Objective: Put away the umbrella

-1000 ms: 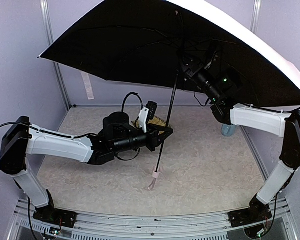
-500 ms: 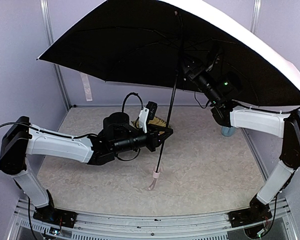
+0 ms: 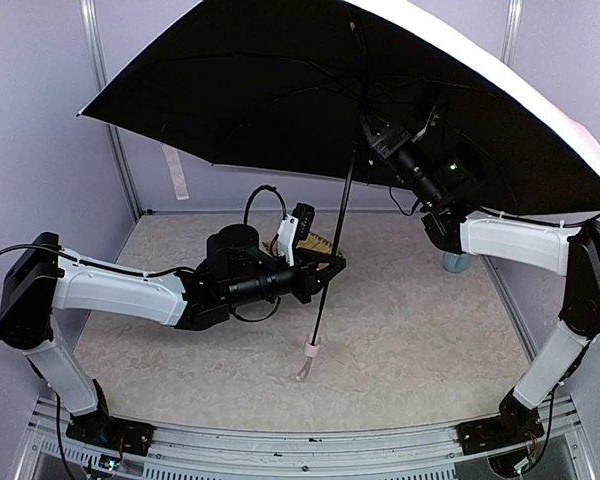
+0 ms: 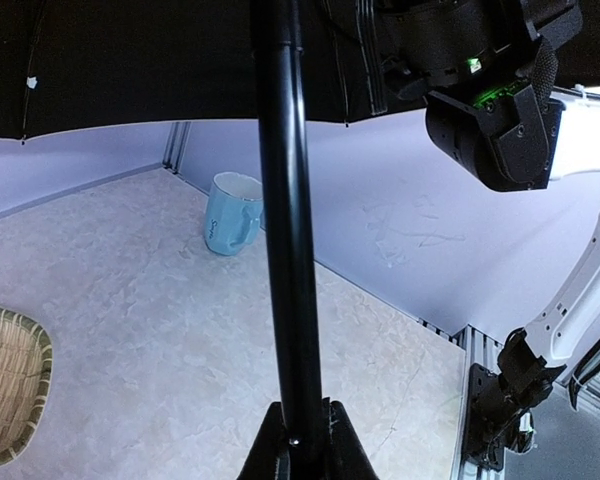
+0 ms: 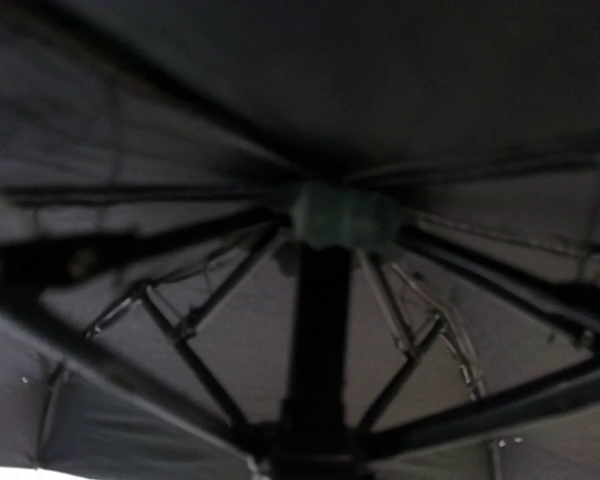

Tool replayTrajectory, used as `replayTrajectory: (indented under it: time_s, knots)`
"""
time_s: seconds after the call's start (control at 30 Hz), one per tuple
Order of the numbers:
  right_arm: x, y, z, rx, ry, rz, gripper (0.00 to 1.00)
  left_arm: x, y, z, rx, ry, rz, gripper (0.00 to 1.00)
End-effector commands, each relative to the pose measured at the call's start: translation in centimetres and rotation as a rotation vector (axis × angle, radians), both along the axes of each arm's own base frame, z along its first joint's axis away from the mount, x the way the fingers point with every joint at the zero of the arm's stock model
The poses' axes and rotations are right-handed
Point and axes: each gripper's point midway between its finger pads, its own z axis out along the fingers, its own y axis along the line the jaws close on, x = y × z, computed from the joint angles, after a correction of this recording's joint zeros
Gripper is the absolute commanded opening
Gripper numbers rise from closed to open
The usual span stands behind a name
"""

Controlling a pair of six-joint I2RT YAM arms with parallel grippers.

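the umbrella [image 3: 280, 90] was fully open, its black underside spread high above the tray [image 4: 5, 395]. its shaft [image 3: 335, 240] rose on a slant just in front of the tray. the pink handle [image 3: 311, 350] hung at the shaft's lower end, nearer the arm bases than the tray; whether it touched the table could not be told.

the left gripper [image 4: 302, 440] was closed tight on the shaft, low down, about level with the tray, and looked to be carrying the umbrella's weight. the right gripper [image 3: 375, 135] was far above the tray, up under the canopy beside the top of the shaft, where the struts meet. its fingers did not show in its own view, so how far open they stood, and whether they had hold of anything, could not be told.

the step in hand appeared to be collapsing the canopy, which had not begun. the next move would likely call for the right gripper to take a firm hold where the struts gather and draw that down toward the tray, while the left held the shaft steady.
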Motion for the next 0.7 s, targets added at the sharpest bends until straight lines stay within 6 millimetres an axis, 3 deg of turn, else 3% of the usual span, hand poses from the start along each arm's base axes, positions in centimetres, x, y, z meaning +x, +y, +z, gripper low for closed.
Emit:
replayTrajectory:
  time_s: [0.0,0.1,0.4,0.5,0.6,0.67]
  knots:
    - [0.2,-0.8,0.8,0.02,-0.023,-0.029,0.09,-0.7,-0.5,3.9,-0.079,-0.121,-0.031,0.0]
    - [0.1,-1.0,0.8,0.025,-0.024,-0.035,0.0,-0.7,-0.5,3.8,-0.077,-0.121,-0.031,0.0]
    - [0.4,-0.5,0.1,-0.01,-0.003,-0.03,0.0,-0.3,-0.3,4.0,-0.074,-0.126,0.0,0.0]
    - [1.0,0.3,-1.6,-0.111,0.025,-0.063,0.0,0.8,0.3,4.6,-0.075,-0.135,0.042,0.0]
    - [1.9,0.8,-4.0,-0.248,0.055,-0.154,0.07,1.5,1.1,5.6,-0.087,-0.151,0.078,0.0]
    - [2.6,0.6,-5.5,-0.326,0.098,-0.239,0.22,1.6,1.4,6.3,-0.088,-0.174,0.109,0.0]
